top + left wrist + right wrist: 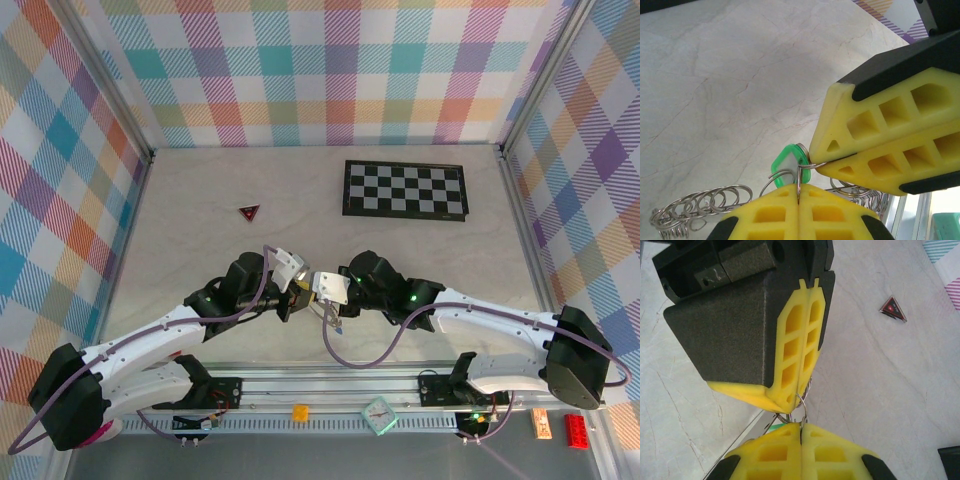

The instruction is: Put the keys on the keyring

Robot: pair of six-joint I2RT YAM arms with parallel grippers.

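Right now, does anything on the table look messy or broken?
Nothing looks broken. Only the silvery chain looks messy: it hangs bunched in a loopy tangle above the table, near the keyring.

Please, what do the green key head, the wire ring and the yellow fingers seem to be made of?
Green key head: probably plastic, glossy, with an even bright colour. Wire ring: metal, thin and silvery, with bright glints. Yellow fingers: likely matte moulded or printed plastic, hollowed into open cells; firm rubber cannot be ruled out.
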